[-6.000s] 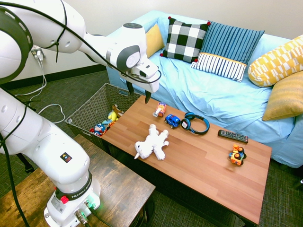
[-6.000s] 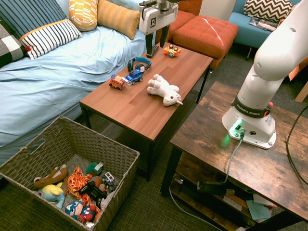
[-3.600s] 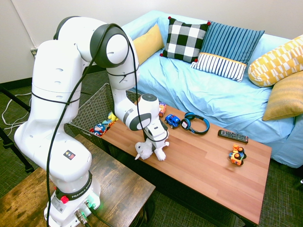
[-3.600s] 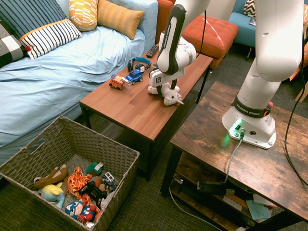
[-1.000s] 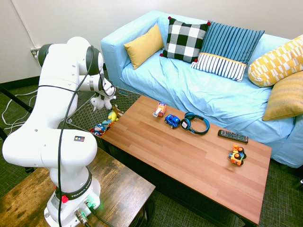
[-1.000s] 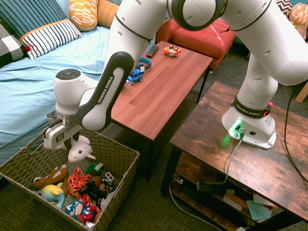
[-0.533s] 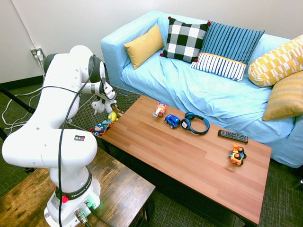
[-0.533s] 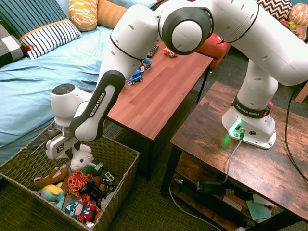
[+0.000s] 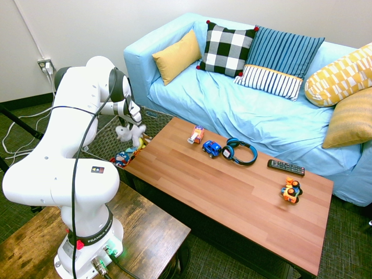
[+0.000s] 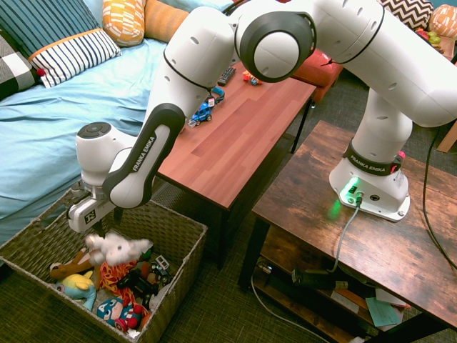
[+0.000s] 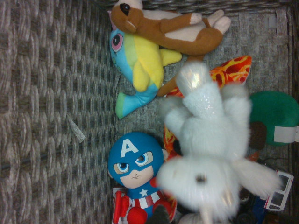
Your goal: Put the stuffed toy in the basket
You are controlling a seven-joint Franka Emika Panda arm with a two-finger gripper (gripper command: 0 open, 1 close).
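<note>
Directions refer to the first exterior view. The sofa (image 9: 244, 104) is located behind the coffee table (image 9: 232, 203); the basket (image 9: 104, 142) is positioned off the table's left end. On the table, left to right: toy truck (image 9: 196, 135), toy car (image 9: 211, 149), headphones (image 9: 253, 157), remote control (image 9: 286, 168); toy vehicle (image 9: 291, 190) in front of the remote. The stuffed toy (image 10: 118, 249) is within the basket, above other toys (image 10: 120, 312).

Remote (image 9: 286, 167) on coffee table (image 9: 232, 197), near headphones (image 9: 240, 152) (blue ones); checkered pillow (image 9: 226, 49) on sofa (image 9: 232, 104).

Headphones (image 9: 241, 152) lie beside a blue toy car (image 9: 211, 149).
</note>
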